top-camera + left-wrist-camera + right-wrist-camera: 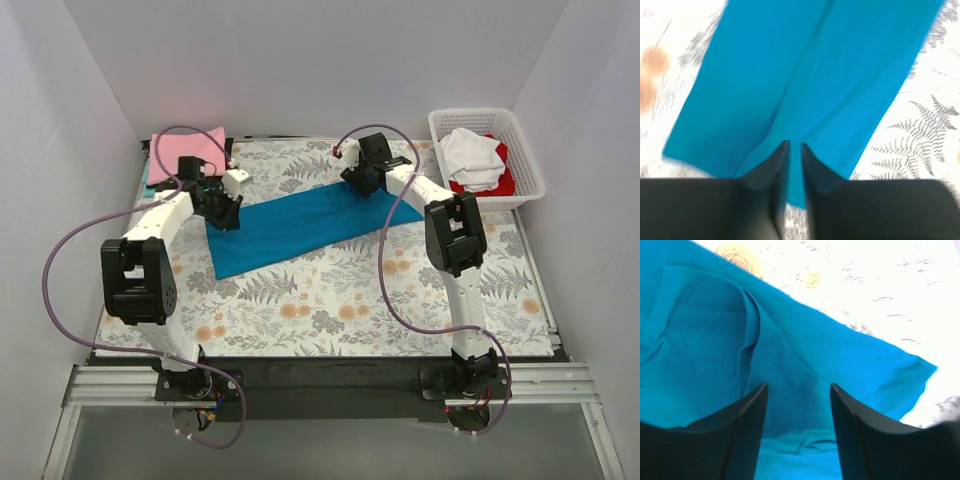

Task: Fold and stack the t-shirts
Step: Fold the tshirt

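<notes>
A deep teal-blue t-shirt lies as a long folded strip across the middle of the floral table cloth. My left gripper is at its left end. In the left wrist view its fingers are almost together, with the teal cloth between them and a crease running up from the tips. My right gripper is at the shirt's far right end. In the right wrist view it is open, just above the rumpled sleeve and hem.
A folded pink t-shirt lies at the far left corner, with an aqua edge beneath it. A white lattice basket at the far right holds a white shirt on a red one. White walls enclose the table.
</notes>
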Available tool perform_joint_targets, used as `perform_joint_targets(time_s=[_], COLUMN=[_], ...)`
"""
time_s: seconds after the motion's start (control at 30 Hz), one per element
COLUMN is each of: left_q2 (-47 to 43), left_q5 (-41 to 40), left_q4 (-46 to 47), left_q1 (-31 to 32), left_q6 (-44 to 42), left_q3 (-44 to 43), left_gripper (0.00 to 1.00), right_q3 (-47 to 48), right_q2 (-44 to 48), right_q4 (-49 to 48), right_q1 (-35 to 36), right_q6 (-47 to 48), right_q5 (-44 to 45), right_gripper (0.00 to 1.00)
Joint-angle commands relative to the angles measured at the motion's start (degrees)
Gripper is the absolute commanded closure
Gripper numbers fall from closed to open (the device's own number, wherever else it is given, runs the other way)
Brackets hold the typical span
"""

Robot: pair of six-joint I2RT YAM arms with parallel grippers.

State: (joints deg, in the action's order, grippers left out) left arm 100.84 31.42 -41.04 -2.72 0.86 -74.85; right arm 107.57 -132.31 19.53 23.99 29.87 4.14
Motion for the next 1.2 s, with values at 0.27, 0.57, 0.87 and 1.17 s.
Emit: perform_joint_targets(time_s=[0.27, 0.57, 0.87, 1.17], left_q2=[4.4, -0.8, -1.7, -6.7], left_q5=[-22.3, -26.1, -18.3, -10.0], left_q4=[4.8, 0.3, -10.4, -7.7], left_q1=[17.0, 26.0, 65.2, 59.8], left_q6=[-8.5, -6.4, 21.1, 22.3], left_q3=[7.1, 22.5, 8.0, -0.7], left_gripper=[1.0, 1.0, 1.0, 1.0], right_q3=[-6.0, -15.6, -22.1, -22.8], right_q2=[19.4, 29.6, 33.8, 29.6], right_q4=[1.7, 8.9, 12.2, 14.9], right_q1=[-0.1, -2.7, -6.6, -7.1], right_q6=[-4.5, -6.6, -4.5, -7.4], right_q5=[-1.8, -5.3, -5.7, -9.2], right_gripper=[0.21, 0.2, 0.2, 0.37])
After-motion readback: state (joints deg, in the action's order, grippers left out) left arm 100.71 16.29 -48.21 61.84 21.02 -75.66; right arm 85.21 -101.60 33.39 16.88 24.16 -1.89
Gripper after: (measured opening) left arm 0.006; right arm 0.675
